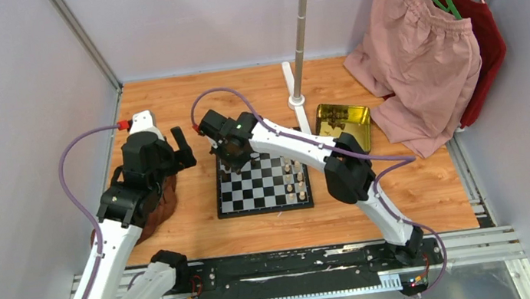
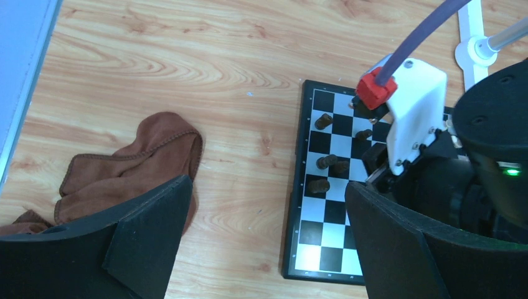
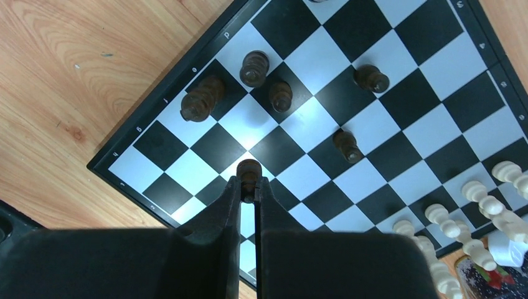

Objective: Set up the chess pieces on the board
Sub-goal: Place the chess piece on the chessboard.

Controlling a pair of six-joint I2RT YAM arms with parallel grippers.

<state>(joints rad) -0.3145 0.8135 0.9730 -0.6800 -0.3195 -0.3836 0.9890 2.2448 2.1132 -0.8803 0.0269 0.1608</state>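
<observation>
A cloth (image 1: pixel 163 203) lies left of the board (image 1: pixel 252 194), a tray (image 1: pixel 355 117) behind its right corner.

Top view: fixed, high, behind the near edge. Faces down and forward over the whole wooden surface (image 1: pixel 164 109) from far off; board (image 1: pixel 263 184) small at frame centre.

Left wrist view: low, looks down on the surface beside the board. Left gripper (image 2: pixel 268 205) fingers fill the lower corners; board edge at right of frame.

Right wrist view: nearest, almost straight down onto the board. Right gripper (image 3: pixel 249 187) at bottom centre.

Shared by all three: the board corner carrying the dark pieces (image 3: pixel 255 67).
</observation>
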